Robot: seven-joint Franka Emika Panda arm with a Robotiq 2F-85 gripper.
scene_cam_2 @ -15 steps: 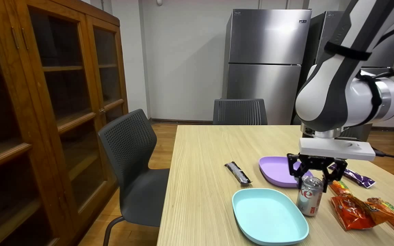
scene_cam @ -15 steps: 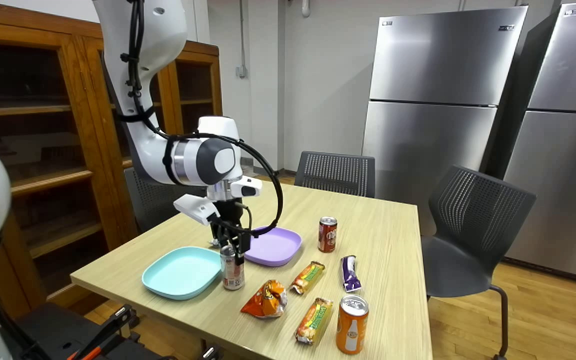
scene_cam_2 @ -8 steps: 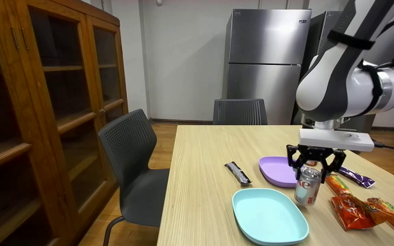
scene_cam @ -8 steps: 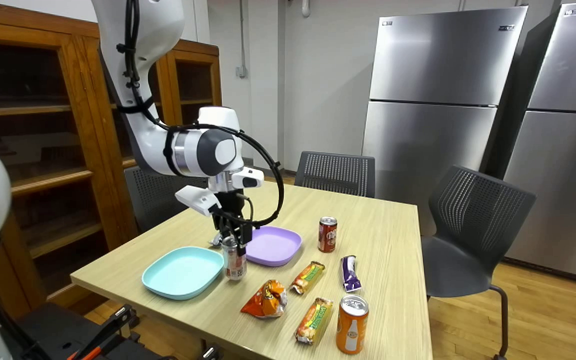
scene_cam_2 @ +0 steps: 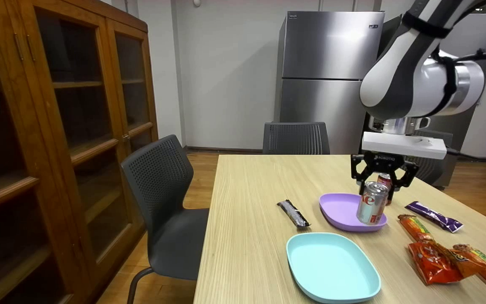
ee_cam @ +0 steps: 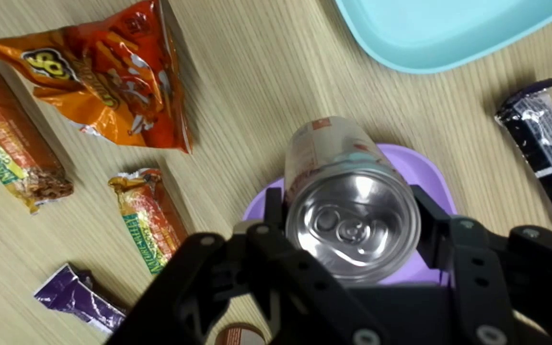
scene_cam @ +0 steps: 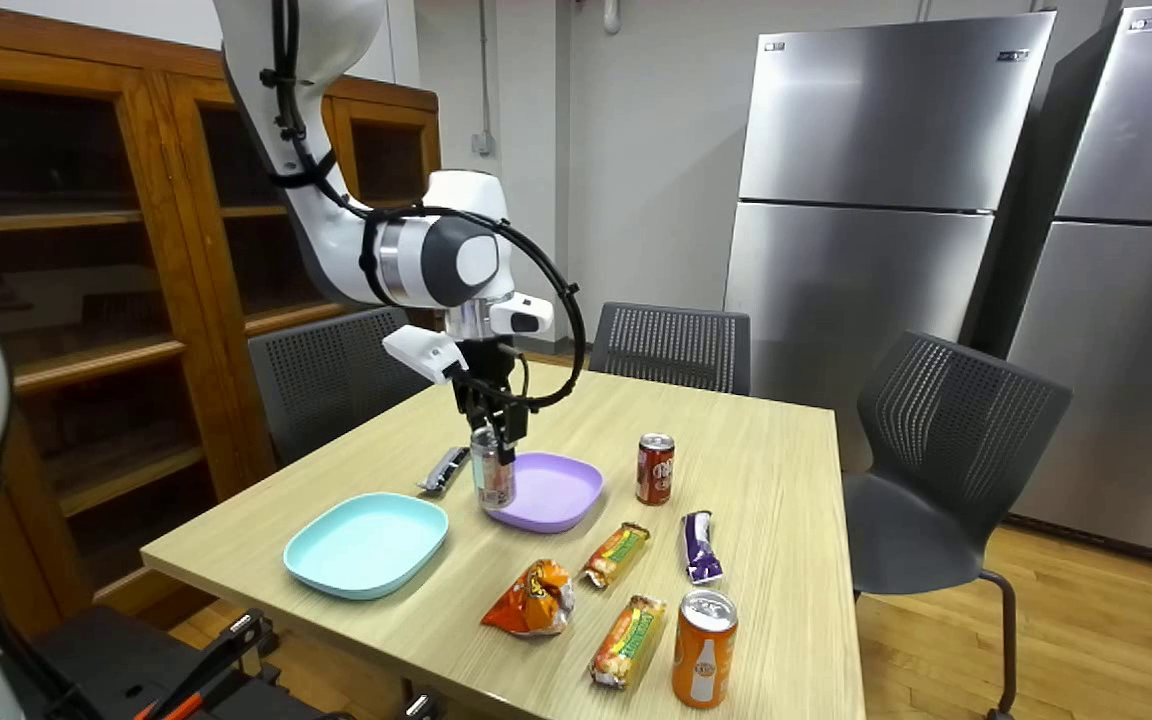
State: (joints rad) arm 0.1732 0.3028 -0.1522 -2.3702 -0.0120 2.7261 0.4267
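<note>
Snugly between my fingers (ee_cam: 434, 218), a silver can (scene_cam_2: 371, 204) at the purple plate (scene_cam: 554, 495)

My gripper (ee_cam: 351, 215) stands partly spread, pinching the silver can with a finger against each side. I hold it roughly upright, and it overlaps the purple plate in the wrist view and in both exterior views; whether its base touches the purple plate, I cannot tell.

On the table (scene_cam_2: 251, 232), the turquoise plate (scene_cam_2: 331, 264) lies just beside the purple plate, not touching it. The purple plate sits between a dark-wrapped bar (ee_cam: 546, 151) and a standing red can (scene_cam: 654, 470). Also near it are an orange snack bag (scene_cam: 533, 600) and a granola bar (scene_cam: 616, 555). Farther from it lies a second granola bar (scene_cam: 628, 642), and an orange can (scene_cam: 704, 652) stands well apart.
</note>
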